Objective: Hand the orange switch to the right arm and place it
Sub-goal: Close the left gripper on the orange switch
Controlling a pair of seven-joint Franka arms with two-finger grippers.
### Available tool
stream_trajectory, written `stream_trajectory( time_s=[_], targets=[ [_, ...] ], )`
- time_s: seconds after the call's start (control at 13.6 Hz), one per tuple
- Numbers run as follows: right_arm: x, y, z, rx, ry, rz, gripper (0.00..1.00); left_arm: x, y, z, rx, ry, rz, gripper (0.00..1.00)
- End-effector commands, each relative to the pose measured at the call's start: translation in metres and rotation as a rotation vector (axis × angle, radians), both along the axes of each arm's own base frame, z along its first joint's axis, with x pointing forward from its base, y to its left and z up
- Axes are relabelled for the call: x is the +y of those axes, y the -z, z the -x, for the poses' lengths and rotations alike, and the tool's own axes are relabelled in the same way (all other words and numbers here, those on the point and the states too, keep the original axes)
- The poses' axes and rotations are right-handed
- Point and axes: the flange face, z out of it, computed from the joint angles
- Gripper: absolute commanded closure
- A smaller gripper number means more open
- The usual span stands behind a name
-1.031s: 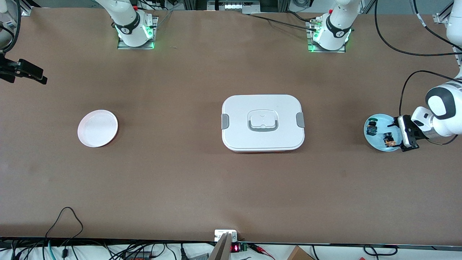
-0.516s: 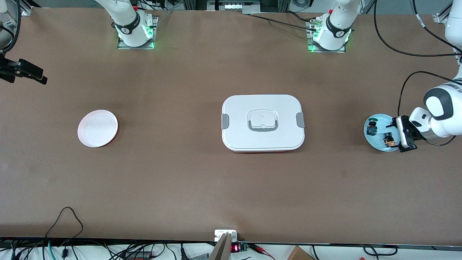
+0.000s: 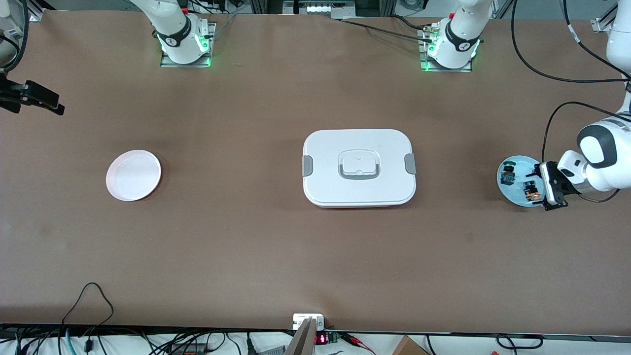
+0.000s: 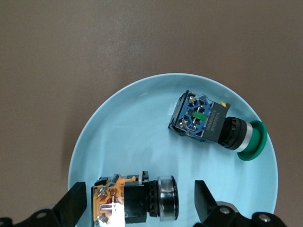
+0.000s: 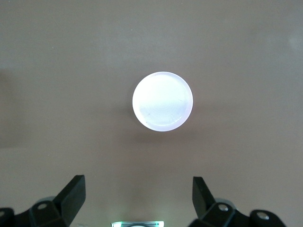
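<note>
Jaws spread wide, the left gripper (image 3: 537, 186) is hanging just over the pale blue glossy round plate (image 3: 515, 197) near the tabletop edge at the left arm's end, with the orange switch (image 4: 135, 198) lying on its side between the black fingertips (image 4: 75, 204) in the left wrist view, apparently lined up so the fingers can come down around its body for a pick. That small part is showing an orange-tan plastic terminal block with metal contacts, a black housing and a ribbed silvery collar; it is resting on the plate's smooth surface, well apart from a similar black switch with a blue-green body and a green mushroom cap (image 4: 215, 125) sharing the same plate. At the tabletop's middle a white rectangular plastic lunch box with grey side clips and a recessed lid handle (image 3: 359, 167) is sitting closed. Toward the right arm's end a shallow, matte white round plate (image 3: 133, 175) is lying bare, probably the drop spot. The right gripper (image 5: 137, 196) is waiting high above that white plate, jaws likewise spread, holding nothing, presumably parked there for the handover.
</note>
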Motion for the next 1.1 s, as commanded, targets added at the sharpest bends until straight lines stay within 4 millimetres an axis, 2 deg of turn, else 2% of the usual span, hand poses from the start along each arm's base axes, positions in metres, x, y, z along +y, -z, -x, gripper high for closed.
stream_trajectory(
  time_s=[0.0, 0.29, 0.44, 0.59, 0.74, 0.81, 0.88, 1.03],
  targets=[
    [0.0011, -0.0044, -0.0003, -0.007, -0.004, -0.001, 0.0, 0.0039, -0.0002, -0.0059, -0.005, 0.01, -0.013, 0.0],
    [0.0011, -0.0043, -0.0001, -0.005, -0.004, -0.001, 0.0, 0.0062, 0.0027, -0.0042, -0.004, 0.019, -0.01, 0.02],
    [0.0011, -0.0043, -0.0001, -0.005, -0.004, -0.001, 0.0, 0.0085, 0.0088, -0.0026, -0.006, 0.05, 0.001, 0.13],
    [0.0011, -0.0043, -0.0001, -0.005, -0.004, -0.001, 0.0, 0.0105, 0.0076, -0.0041, -0.012, 0.052, -0.002, 0.35],
    [0.0011, -0.0043, -0.0001, -0.005, -0.004, -0.001, 0.0, 0.008, 0.0074, -0.0052, -0.013, 0.061, -0.002, 0.63],
    [0.0011, -0.0043, -0.0001, -0.005, -0.004, -0.001, 0.0, 0.0067, 0.0063, -0.0069, -0.019, 0.079, 0.0, 0.84],
    [0.0011, -0.0043, -0.0001, -0.005, -0.004, -0.001, 0.0, 0.0072, 0.0048, -0.0076, -0.024, 0.088, -0.001, 0.97],
    [0.0011, -0.0043, -0.0001, -0.005, -0.004, -0.001, 0.0, 0.0064, 0.0, -0.0115, -0.032, 0.106, -0.002, 1.0]
  ],
)
